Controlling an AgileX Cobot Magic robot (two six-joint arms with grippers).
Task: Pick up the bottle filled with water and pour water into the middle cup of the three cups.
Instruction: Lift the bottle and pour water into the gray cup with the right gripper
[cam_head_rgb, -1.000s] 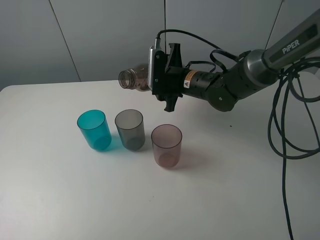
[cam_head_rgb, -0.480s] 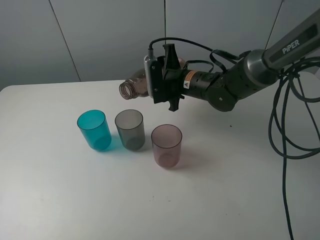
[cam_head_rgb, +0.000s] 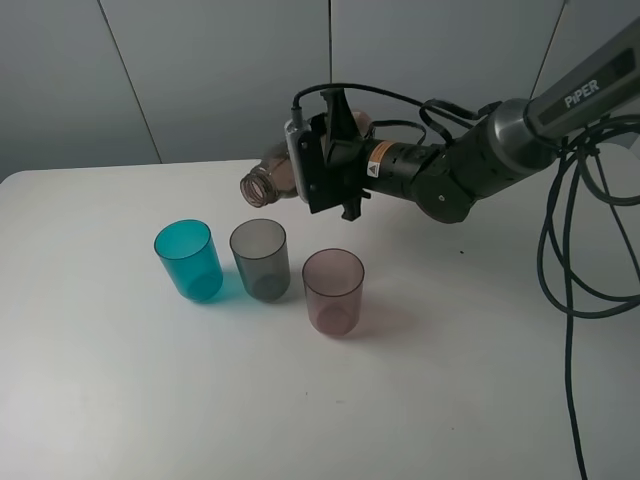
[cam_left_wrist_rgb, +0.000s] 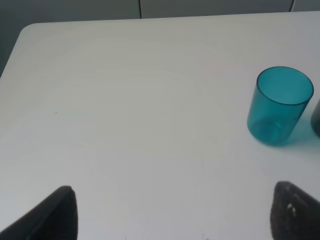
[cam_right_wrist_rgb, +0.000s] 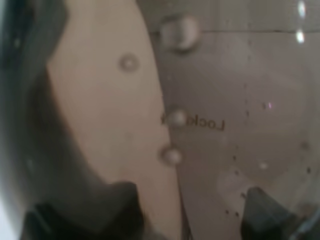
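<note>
My right gripper (cam_head_rgb: 335, 165) is shut on the smoky-brown bottle (cam_head_rgb: 272, 180) and holds it tipped over, nearly level. Its open mouth (cam_head_rgb: 255, 187) points left and slightly down, above and just behind the smoky-grey middle cup (cam_head_rgb: 260, 259). The three cups stand in a row: the teal-blue cup (cam_head_rgb: 188, 260) on the left, the grey one in the middle, the pinkish-mauve cup (cam_head_rgb: 333, 291) on the right. In the right wrist view the bottle wall (cam_right_wrist_rgb: 220, 115) fills the picture. My left gripper (cam_left_wrist_rgb: 172, 212) is open over bare table; the teal cup (cam_left_wrist_rgb: 279, 105) shows there.
The white table (cam_head_rgb: 120, 400) carries only the cups. Black cables (cam_head_rgb: 570, 230) hang at the right beside the right arm (cam_head_rgb: 470, 170). A grey wall stands behind the table's far edge.
The right gripper has rolled the bottle further over and lowered its mouth a little toward the grey cup. The cups have not moved.
</note>
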